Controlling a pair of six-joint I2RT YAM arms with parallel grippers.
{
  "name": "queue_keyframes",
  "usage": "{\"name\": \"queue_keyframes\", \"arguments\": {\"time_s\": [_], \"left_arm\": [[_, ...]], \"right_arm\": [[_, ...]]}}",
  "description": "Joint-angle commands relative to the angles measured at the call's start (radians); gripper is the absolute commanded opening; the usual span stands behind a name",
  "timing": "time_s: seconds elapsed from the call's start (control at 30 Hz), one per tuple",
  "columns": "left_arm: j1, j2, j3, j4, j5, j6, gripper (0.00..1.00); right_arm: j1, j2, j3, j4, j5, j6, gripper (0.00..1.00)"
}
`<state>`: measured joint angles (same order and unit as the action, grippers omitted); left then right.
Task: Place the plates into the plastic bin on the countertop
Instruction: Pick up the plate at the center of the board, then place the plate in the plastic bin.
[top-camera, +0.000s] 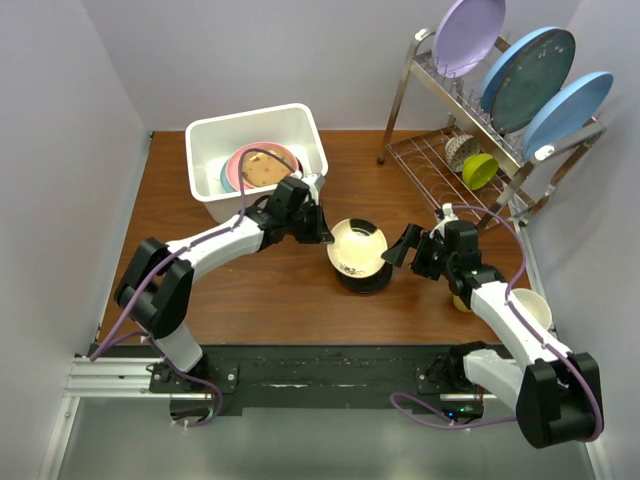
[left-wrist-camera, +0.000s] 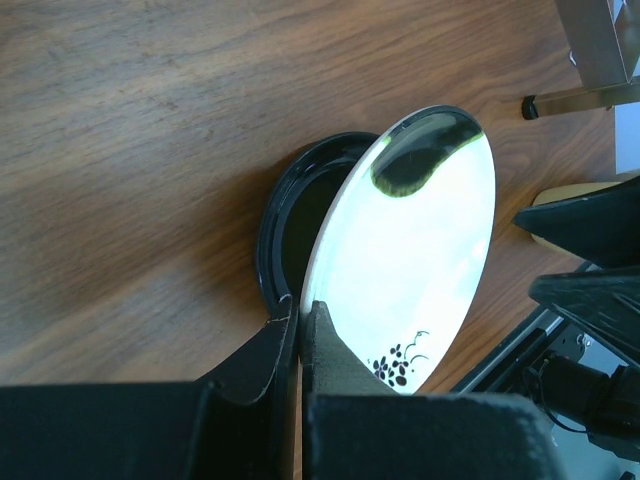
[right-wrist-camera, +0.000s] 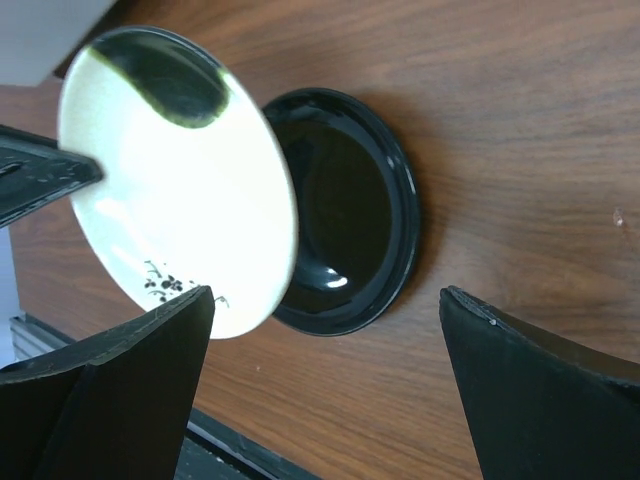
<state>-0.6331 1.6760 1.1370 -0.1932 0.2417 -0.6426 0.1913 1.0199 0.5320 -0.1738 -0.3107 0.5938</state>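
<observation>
My left gripper (top-camera: 322, 226) is shut on the rim of a cream plate (top-camera: 357, 246) with a dark green patch and a small black flower motif. It holds the plate tilted over a black plate (top-camera: 362, 281) on the countertop (top-camera: 260, 290). In the left wrist view the fingertips (left-wrist-camera: 322, 318) pinch the cream plate's (left-wrist-camera: 420, 240) edge, with the black plate (left-wrist-camera: 290, 225) behind. My right gripper (top-camera: 405, 247) is open and empty just right of both plates. Its view shows the cream plate (right-wrist-camera: 180, 180) and black plate (right-wrist-camera: 350, 210). The white plastic bin (top-camera: 205, 140) at back left holds pink (top-camera: 240, 158), pale blue and tan (top-camera: 264, 172) plates.
A chrome wire rack (top-camera: 430, 150) at back right holds upright lilac (top-camera: 468, 32) and blue (top-camera: 528, 78) plates, a yellow-green cup (top-camera: 479, 170) and a patterned bowl (top-camera: 458, 150). A cream bowl (top-camera: 532, 310) sits by the right arm near the right wall.
</observation>
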Motion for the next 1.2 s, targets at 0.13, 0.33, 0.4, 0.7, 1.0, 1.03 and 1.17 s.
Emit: {"name": "queue_keyframes", "arguments": {"time_s": [0.13, 0.33, 0.4, 0.7, 1.0, 1.03, 1.17], "left_arm": [[0.024, -0.084, 0.079, -0.038, 0.001, 0.017, 0.0], [0.039, -0.114, 0.139, -0.09, -0.007, 0.027, 0.0], [0.044, -0.124, 0.168, -0.107, -0.007, 0.029, 0.0], [0.073, -0.142, 0.286, -0.193, -0.021, 0.035, 0.0], [0.134, -0.127, 0.374, -0.255, 0.002, 0.058, 0.0], [0.141, -0.125, 0.388, -0.259, 0.004, 0.061, 0.0], [0.187, -0.113, 0.425, -0.291, 0.016, 0.075, 0.0]], "right_arm": [[0.0, -0.092, 0.0, 0.0, -0.054, -0.035, 0.99], [0.002, -0.133, -0.01, -0.004, -0.059, -0.042, 0.99], [0.002, -0.139, -0.01, -0.007, -0.062, -0.043, 0.99], [0.002, -0.159, -0.026, -0.012, -0.064, -0.043, 0.99], [0.002, -0.149, -0.039, -0.01, -0.073, -0.049, 0.99], [0.002, -0.147, -0.043, -0.007, -0.076, -0.049, 0.99], [0.0, -0.146, -0.053, -0.004, -0.076, -0.046, 0.99]]}}
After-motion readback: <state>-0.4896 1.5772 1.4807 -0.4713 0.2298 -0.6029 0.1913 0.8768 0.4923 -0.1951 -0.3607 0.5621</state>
